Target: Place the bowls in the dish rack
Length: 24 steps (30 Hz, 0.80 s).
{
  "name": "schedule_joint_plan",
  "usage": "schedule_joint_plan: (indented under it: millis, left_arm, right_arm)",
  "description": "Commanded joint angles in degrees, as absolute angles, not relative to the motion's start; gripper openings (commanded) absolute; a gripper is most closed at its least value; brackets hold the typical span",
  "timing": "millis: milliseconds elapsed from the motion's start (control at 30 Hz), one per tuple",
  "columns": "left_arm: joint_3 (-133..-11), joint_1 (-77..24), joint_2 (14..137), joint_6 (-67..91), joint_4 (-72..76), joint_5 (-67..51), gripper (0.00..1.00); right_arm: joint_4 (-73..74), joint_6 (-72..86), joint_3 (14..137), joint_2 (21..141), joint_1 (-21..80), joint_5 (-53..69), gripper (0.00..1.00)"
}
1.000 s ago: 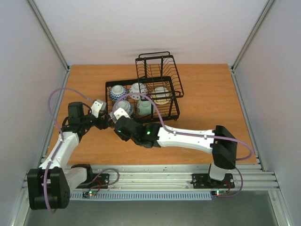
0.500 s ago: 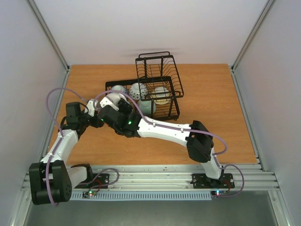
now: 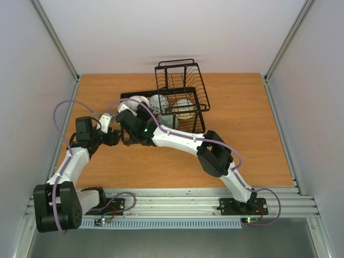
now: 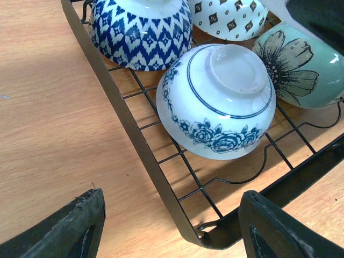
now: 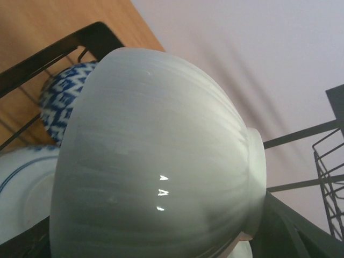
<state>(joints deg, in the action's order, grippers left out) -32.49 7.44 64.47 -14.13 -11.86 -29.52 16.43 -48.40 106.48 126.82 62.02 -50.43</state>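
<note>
The black wire dish rack [image 3: 200, 122] stands mid-table, and its near left corner [image 4: 130, 126] fills the left wrist view. Upside down in its lower basket lie a blue zigzag bowl [image 4: 142, 29], a blue floral bowl [image 4: 220, 102], a diamond-dotted white bowl [image 4: 231, 16] and a pale green flower bowl [image 4: 301, 70]. My right gripper [image 3: 136, 110] is shut on a pale green ribbed bowl [image 5: 156, 161], tipped on its side over the rack's left end. My left gripper [image 4: 172, 231] is open, its fingers either side of the rack's corner without touching it.
A smaller raised basket [image 3: 180, 80] sits on the rack's far right side, with a cream bowl [image 3: 185, 107] below it. The right arm's forearm [image 3: 177, 141] stretches across the rack's front. Bare wooden tabletop [image 3: 242, 107] lies right of the rack.
My right arm has moved away from me, carrying the pale green bowl further back above the rack's left end. The left gripper has barely shifted.
</note>
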Motion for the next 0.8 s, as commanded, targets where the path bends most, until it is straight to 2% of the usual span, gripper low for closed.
schedule_joint_plan:
  millis: [0,767]
  left_arm:
    - [-33.15,7.73,65.08,-14.33,-10.03,-29.49,0.69]
    - [-33.27,7.82,65.24,-14.68,-10.56,-31.19,0.69]
  right_arm:
    - [9.7,-52.55,111.03,129.07,60.41,-52.41,0.01]
    - [15.97,-57.18,130.05,146.23,54.27,-53.24,0.01]
